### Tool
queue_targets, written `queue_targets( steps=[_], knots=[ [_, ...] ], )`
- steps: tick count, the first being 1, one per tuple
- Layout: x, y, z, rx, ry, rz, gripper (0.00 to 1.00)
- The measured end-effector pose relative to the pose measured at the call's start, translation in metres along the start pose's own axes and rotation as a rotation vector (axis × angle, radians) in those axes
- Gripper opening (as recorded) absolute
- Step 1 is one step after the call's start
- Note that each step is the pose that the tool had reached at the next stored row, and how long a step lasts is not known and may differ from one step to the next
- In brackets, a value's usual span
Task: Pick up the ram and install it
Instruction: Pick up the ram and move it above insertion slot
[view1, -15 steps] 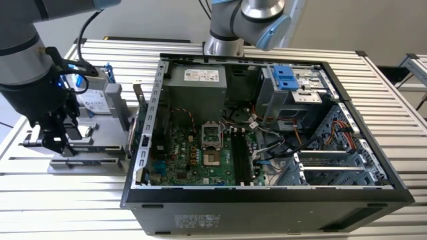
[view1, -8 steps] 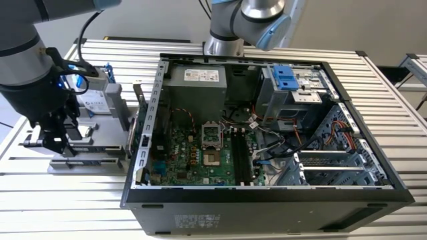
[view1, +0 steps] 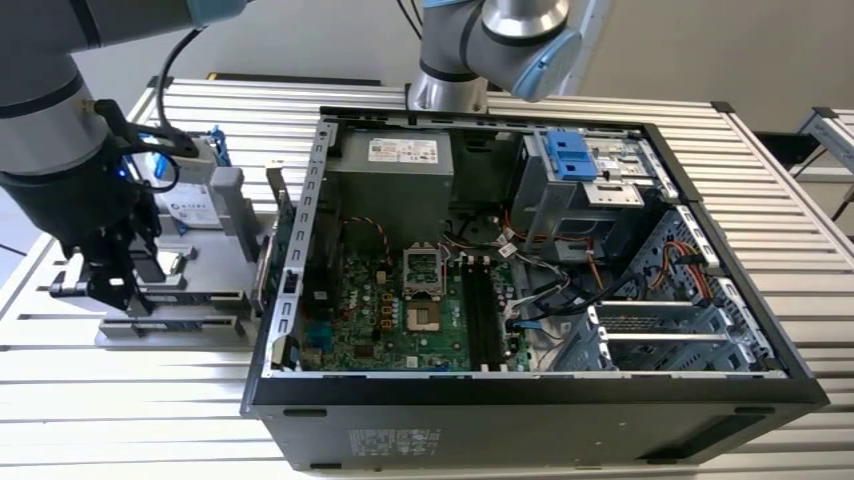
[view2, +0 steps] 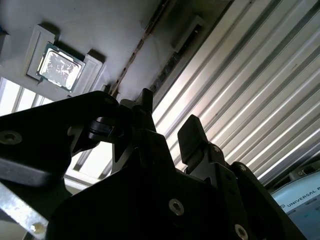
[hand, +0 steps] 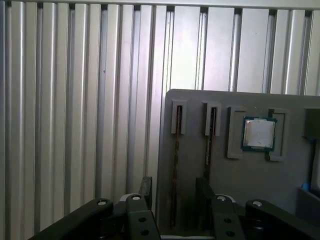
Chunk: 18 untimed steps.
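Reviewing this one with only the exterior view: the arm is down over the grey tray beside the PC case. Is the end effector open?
Observer: Open; in the first wrist view the end effector has its fingers apart.
Operator: Holding the ram?
Observer: No. The ram stands on edge in a slot of the tray, in line with that gap.
Operator: Anything else there?
Observer: A processor chip lies flat in its own recess.
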<state>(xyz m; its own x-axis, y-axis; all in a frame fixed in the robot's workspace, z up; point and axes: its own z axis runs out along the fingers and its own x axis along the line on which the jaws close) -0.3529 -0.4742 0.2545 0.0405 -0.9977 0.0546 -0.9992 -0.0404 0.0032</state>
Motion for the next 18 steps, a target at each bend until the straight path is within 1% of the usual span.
queue_targets(
  steps=[5,12,18],
  knots=[
    [-0.0002,0.0,0.0026,-0.0003,0.0034,0.0,1.0],
    [-0.0004,0.0,0.0066,-0.0006,0.0104,0.0,1.0],
    [-0.0008,-0.0001,0.0114,-0.0008,0.0142,0.0,1.0]
  ],
)
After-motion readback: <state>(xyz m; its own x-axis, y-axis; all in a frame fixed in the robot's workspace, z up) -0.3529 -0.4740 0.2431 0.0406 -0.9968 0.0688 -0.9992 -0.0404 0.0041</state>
